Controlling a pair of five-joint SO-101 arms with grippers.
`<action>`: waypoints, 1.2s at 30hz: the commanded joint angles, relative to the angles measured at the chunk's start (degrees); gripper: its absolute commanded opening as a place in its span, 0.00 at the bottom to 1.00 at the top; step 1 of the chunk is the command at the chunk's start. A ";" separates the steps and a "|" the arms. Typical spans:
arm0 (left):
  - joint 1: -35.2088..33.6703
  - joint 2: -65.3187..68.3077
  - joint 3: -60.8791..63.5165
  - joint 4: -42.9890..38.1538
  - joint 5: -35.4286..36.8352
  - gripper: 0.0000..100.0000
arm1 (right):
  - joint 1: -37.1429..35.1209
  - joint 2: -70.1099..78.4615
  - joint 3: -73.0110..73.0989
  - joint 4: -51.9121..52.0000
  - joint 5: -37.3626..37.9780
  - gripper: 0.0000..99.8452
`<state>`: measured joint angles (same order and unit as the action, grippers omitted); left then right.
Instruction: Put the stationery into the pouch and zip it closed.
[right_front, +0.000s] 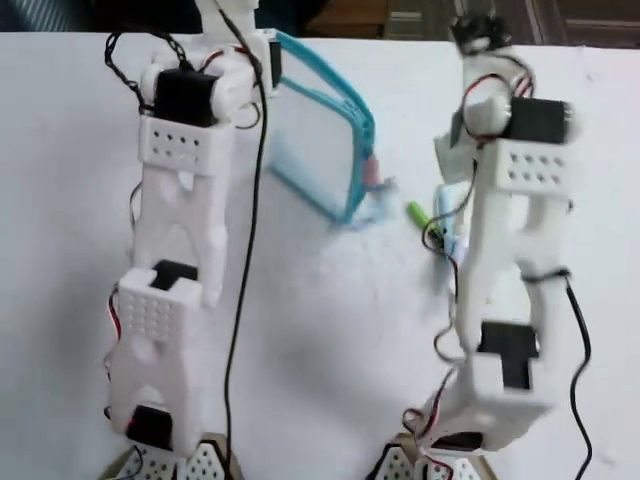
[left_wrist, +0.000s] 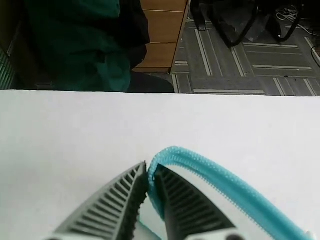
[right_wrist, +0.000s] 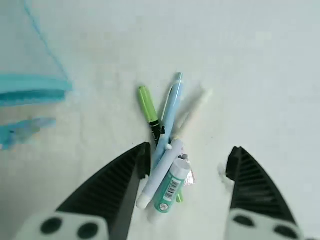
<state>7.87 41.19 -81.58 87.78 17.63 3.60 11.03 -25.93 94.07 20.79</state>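
High view: your pouch lies toward the table's far edge, with the stationery just beside it.
Left wrist view: your left gripper is clamped on the pouch's teal zip edge.
Right wrist view: your right gripper stands wide apart over the stationery.

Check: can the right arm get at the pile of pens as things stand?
Probably yes. The right gripper is open just above the pens, with one finger on each side of the pile, and nothing lies between it and them.
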 joint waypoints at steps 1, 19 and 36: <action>0.48 1.54 -0.70 0.53 0.44 0.02 | 0.66 8.40 0.79 -5.58 -0.53 0.25; -0.48 4.97 -1.23 -0.53 0.53 0.02 | 3.65 39.87 -15.91 -7.16 -0.53 0.25; -0.31 4.97 -1.05 -0.53 0.53 0.02 | 3.38 53.58 -38.59 6.64 -0.97 0.02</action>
<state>7.69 43.74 -82.90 87.34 17.63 7.30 64.40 -61.80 98.20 20.26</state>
